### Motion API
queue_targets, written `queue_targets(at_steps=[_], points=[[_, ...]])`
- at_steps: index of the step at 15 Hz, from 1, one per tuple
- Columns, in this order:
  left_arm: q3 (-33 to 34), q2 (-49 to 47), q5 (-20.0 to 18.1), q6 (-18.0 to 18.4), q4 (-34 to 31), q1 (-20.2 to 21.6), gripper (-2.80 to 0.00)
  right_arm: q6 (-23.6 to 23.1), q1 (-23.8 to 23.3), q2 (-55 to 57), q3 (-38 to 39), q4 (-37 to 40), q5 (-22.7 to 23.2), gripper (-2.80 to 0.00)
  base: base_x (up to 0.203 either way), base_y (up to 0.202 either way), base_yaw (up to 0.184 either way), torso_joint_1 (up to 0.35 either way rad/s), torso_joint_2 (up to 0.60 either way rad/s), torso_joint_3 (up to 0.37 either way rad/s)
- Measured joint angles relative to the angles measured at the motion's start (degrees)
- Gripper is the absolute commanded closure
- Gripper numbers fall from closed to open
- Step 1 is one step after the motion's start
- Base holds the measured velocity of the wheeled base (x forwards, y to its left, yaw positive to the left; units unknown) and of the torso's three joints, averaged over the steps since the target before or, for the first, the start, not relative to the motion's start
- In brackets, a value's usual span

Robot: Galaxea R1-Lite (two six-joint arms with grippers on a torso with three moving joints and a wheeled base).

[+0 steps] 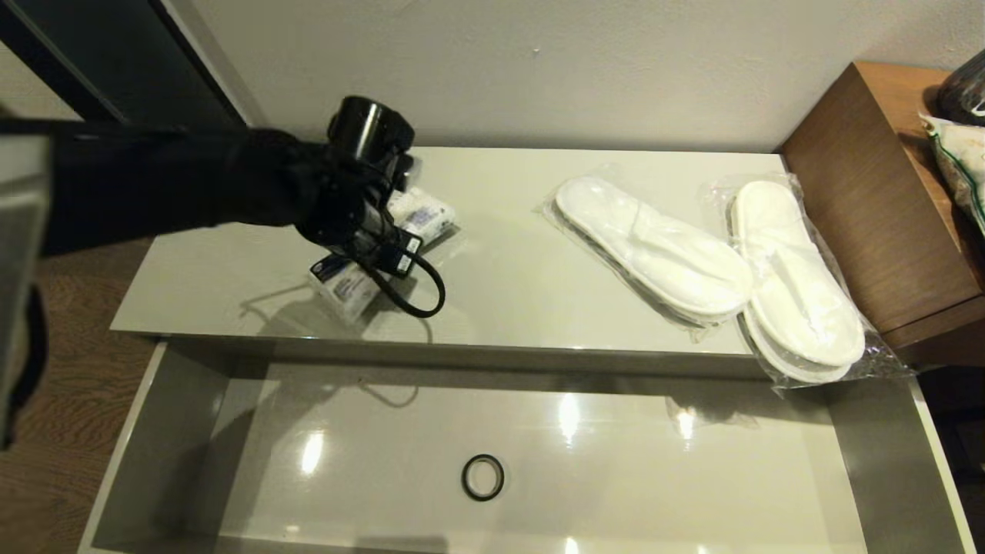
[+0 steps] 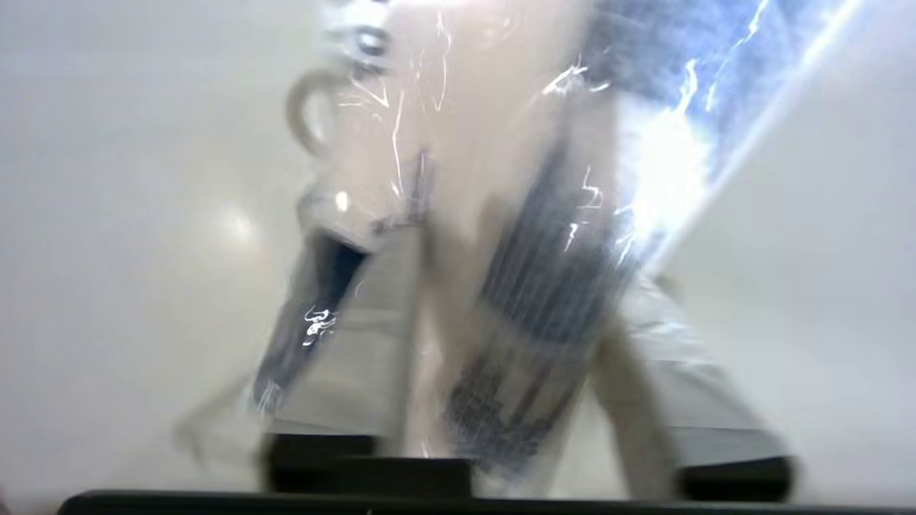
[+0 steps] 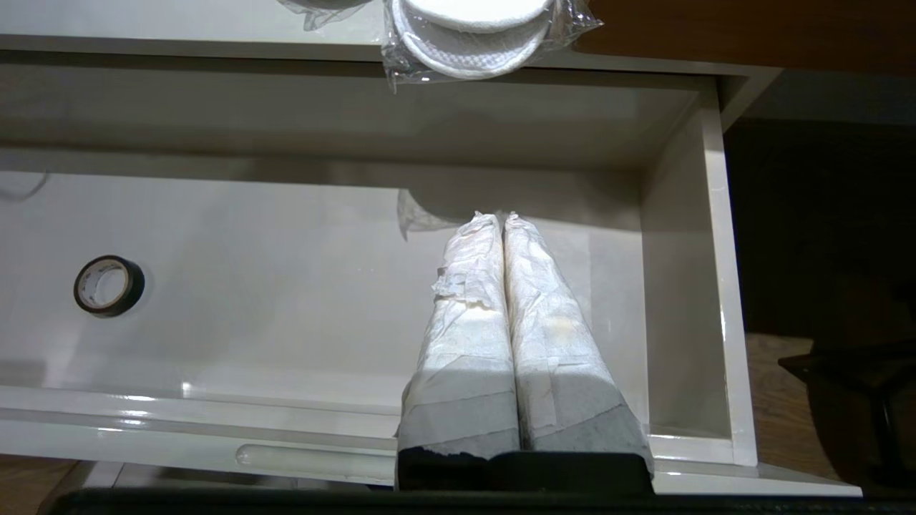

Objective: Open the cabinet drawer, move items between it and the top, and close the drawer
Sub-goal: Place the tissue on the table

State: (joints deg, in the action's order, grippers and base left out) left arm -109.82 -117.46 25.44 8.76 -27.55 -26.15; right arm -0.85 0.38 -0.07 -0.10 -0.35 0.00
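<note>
Packet (half behind left gripper)

Looks like a hotel room: bagged disposable white slippers on a glossy low cabinet top, wooden desk alongside, wood-plank floor, plain textured wall.

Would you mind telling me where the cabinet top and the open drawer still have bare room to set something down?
The top is bare in the middle, between the printed packet under the left tool and the two slipper bags crowding its right end. The drawer is mostly free on either side of the small black ring.
</note>
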Motion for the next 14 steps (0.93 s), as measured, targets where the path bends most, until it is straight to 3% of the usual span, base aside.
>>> queue_targets(at_steps=[2, 5, 10, 13, 14], points=[[-1.0, -4.8, 0.8, 1.9, 6.4, 2.4, -2.80, 0.0, 0.0, 0.0, 0.0, 0.0, 0.0, 0.00, 0.000, 0.000, 0.000, 0.000, 0.00, 0.000], [-1.1, -4.6, 1.6, 1.8, 6.3, 3.3, -2.80, 0.0, 0.0, 0.0, 0.0, 0.0, 0.0, 0.00, 0.000, 0.000, 0.000, 0.000, 0.00, 0.000], [-0.2, 6.3, 2.4, -2.2, -4.3, -0.5, -2.80, 0.0, 0.0, 0.0, 0.0, 0.0, 0.0, 0.00, 0.000, 0.000, 0.000, 0.000, 0.00, 0.000], [5.8, 14.7, 2.8, -4.3, -8.5, -4.2, -2.80, 0.0, 0.1, 0.0, 0.0, 0.0, 0.0, 0.00, 0.000, 0.000, 0.000, 0.000, 0.00, 0.000], [8.8, 17.7, 3.7, -5.0, -9.0, -6.3, 0.00, 0.0, 0.0, 0.0, 0.0, 0.0, 0.0, 0.00, 0.000, 0.000, 0.000, 0.000, 0.00, 0.000]])
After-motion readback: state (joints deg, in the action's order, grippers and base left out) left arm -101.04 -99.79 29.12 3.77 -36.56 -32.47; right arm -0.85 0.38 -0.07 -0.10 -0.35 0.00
